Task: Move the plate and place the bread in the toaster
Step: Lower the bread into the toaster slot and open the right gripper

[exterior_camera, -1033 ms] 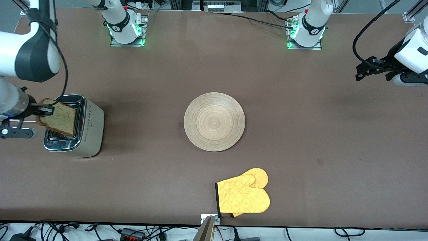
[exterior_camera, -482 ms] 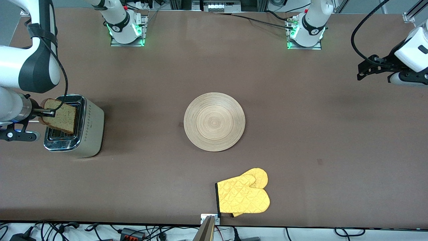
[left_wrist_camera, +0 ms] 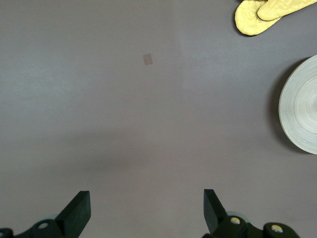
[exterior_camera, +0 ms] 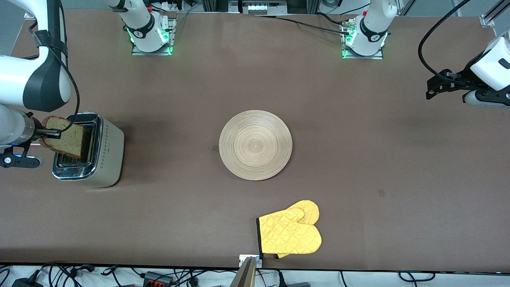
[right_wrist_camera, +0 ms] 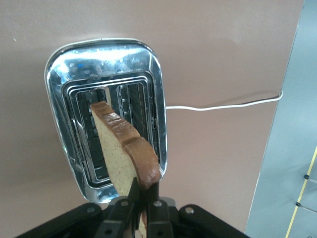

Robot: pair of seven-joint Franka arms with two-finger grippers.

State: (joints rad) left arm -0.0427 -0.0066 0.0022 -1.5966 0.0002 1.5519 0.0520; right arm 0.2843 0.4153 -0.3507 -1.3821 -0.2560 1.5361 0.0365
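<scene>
Your plate (exterior_camera: 255, 144) sits mid-worktop (exterior_camera: 358, 167), unmoved since a second ago. The toaster (exterior_camera: 89, 149) stands near the worktop's edge at the right arm's end. Your right gripper (exterior_camera: 53, 134) has shifted outward, jaws clamped on the bread (exterior_camera: 65, 139), held edge-down over a slot. Your left gripper (left_wrist_camera: 146, 210) waits, jaws wide apart, holding nothing, over the opposite end.

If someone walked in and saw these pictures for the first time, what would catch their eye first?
Most striking is the bread, pinched upright by the right gripper just above the slots of the shiny toaster at the right arm's end of the table. Next comes the round wooden plate lying mid-table, with a yellow oven mitt nearer the front camera. The left gripper waits open over bare table.
</scene>
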